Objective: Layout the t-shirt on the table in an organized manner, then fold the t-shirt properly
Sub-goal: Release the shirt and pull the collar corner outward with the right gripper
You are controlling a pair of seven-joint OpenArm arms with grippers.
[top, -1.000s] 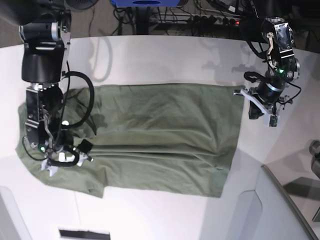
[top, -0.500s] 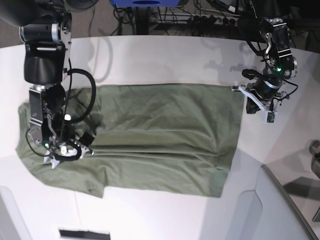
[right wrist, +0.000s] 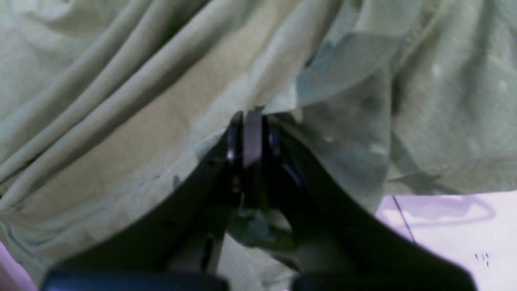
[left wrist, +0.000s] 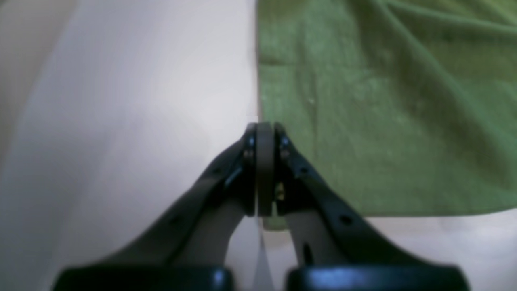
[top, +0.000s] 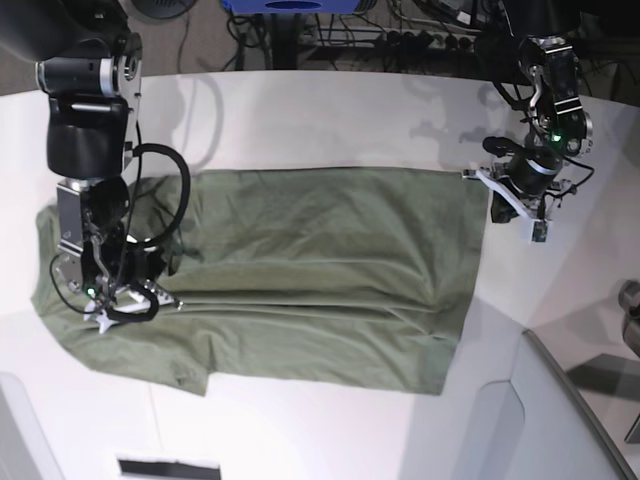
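Currently the wrinkly olive-green cotton t-shirt [top: 300,280] is lying spread on the smooth white table [top: 300,120]; the right gripper [right wrist: 252,121] is pinching its fabric, while the left gripper [left wrist: 264,129] is hovering pressed together, empty, above its edge.

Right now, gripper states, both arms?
Left gripper: shut, empty, over the table beside the t-shirt's edge.
Right gripper: shut on the t-shirt.

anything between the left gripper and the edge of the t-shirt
Only bare table. In the base view the shut left gripper hangs just off the t-shirt edge.
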